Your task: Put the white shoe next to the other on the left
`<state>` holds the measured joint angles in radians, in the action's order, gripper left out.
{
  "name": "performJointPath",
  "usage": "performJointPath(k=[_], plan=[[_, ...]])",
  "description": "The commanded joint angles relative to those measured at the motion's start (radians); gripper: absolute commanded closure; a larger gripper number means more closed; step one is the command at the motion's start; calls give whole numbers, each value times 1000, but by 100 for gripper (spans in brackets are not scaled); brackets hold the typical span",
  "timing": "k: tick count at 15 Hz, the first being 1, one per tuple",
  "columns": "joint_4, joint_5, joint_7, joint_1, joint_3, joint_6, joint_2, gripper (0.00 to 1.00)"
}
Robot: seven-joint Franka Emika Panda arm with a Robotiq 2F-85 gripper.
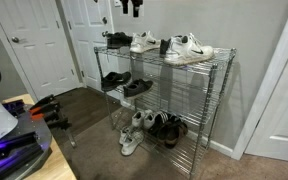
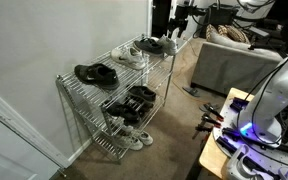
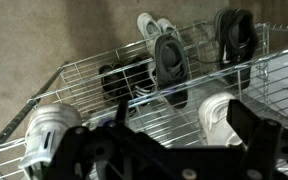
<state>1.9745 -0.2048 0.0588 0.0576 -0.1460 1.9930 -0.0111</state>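
**A:** Where is the white shoe?

**B:** The white shoe [image 1: 190,48] lies on the top tier of the wire shoe rack, at the end nearer the camera in an exterior view. Its dark side mark faces outward.

**A:** And the other?

**B:** The other [image 1: 144,43] is on the same tier, further along toward the door [image 1: 79,35]. The two are apart, and there is something dark between them that I cannot make out. Past the other, at the far end, sits a single black shoe [image 1: 117,40].

**A:** What about the gripper?

**B:** The gripper [image 1: 131,9] hangs high above that far end and touches nothing. Its fingers look spread, with nothing between them. In the wrist view its dark body fills the lower edge, over the wire.

**A:** And lower down?

**B:** A dark pair [image 1: 124,84] is on the middle tier. On the bottom tier, small white sneakers [image 1: 134,130] sit just beside dark low shoes [image 1: 168,128].
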Motion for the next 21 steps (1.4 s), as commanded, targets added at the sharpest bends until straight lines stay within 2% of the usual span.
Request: performJointPath(k=[1, 8, 14, 18, 21], plan=[[-152, -20, 56, 34, 9, 70, 167, 0], [-334, 30, 24, 66, 19, 179, 372, 0], [-406, 130, -7, 91, -6, 260, 452, 0], [-437, 142, -19, 118, -9, 251, 492, 0], [-463, 128, -46, 137, -11, 204, 521, 0]])
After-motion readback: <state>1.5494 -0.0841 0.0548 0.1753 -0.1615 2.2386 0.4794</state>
